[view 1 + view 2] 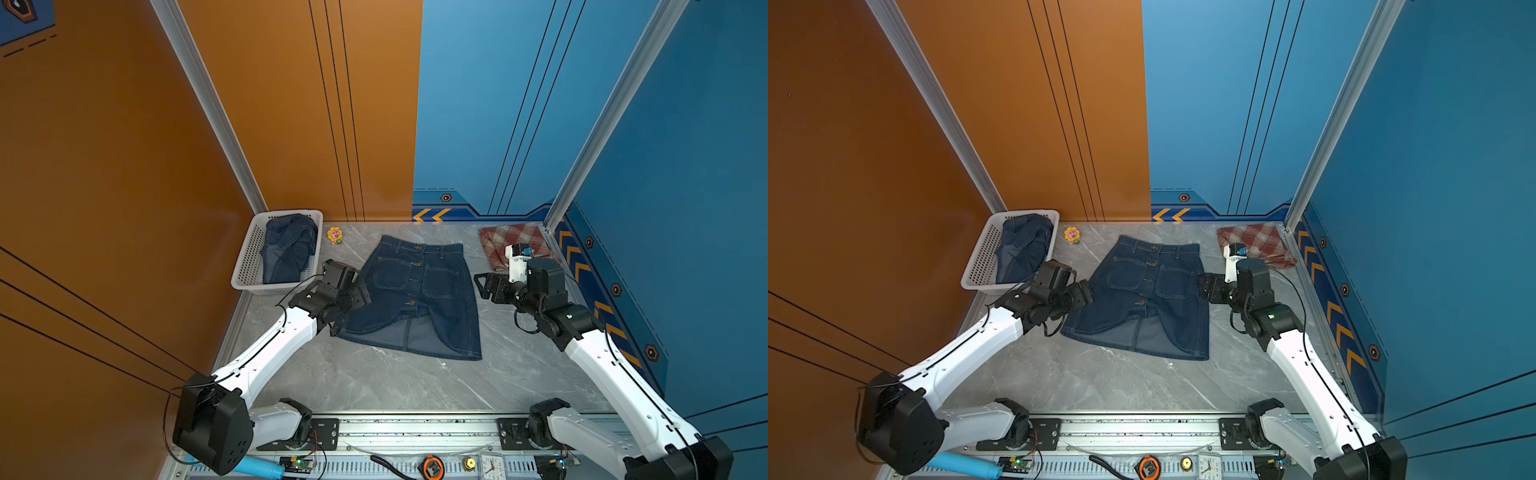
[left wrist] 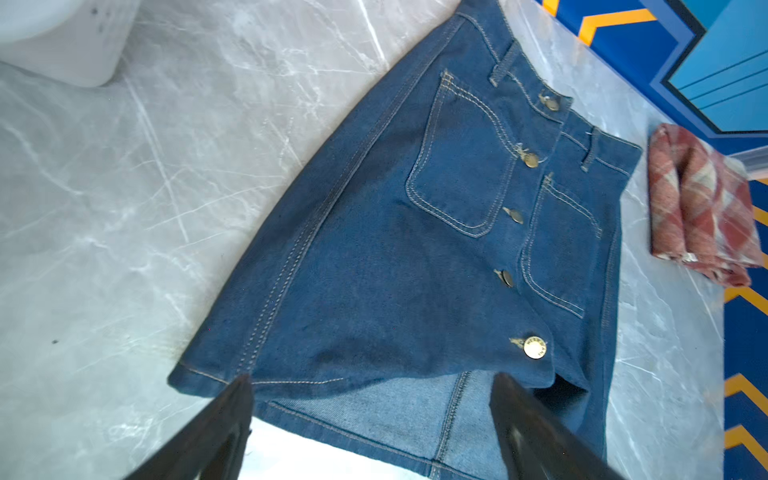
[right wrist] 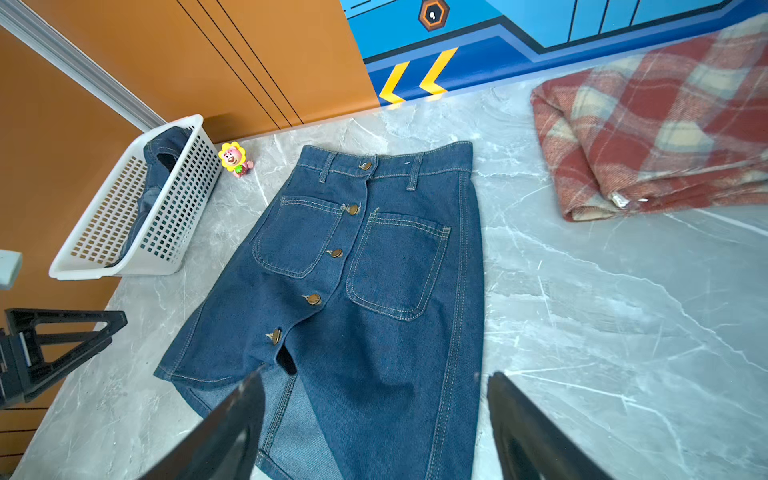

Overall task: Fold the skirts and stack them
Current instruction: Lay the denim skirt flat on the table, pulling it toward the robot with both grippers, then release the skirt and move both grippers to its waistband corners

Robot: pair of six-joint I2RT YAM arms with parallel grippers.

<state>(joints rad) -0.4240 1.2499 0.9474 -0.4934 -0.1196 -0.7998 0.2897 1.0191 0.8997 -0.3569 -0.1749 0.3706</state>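
1. On the grey marble table (image 1: 374, 386), in both top views, a dark blue buttoned denim skirt (image 1: 415, 299) lies spread flat at the middle. Its waistband points to the back wall and its hem toward the robot. The left pincer (image 1: 362, 293) sits at the skirt's left edge. The right pincer (image 1: 481, 286) is just beside its right edge. A second denim skirt (image 1: 289, 249) is crumpled in a white basket (image 1: 249, 266) at the back left. A folded plaid skirt (image 1: 496, 243) lies in the back right corner.
2. From the left wrist view, two black fingers (image 2: 224, 424) stand wide apart with nothing between them, so this pincer is released. It is above the hem, beside the open front slit where the paler inner cloth shows.
3. From the right wrist view, the fingers (image 3: 536, 436) are likewise spread and empty. This pincer is released too, beside the skirt's right edge.
4. Judging by its look, the denim is thick and fairly heavy for cloth. It seems soft enough to drape, not slippery, and not fragile. The metal buttons and doubled pockets probably stiffen the middle. The two hem corners look like the best holds, pinching both layers and avoiding the loose flap at the slit.
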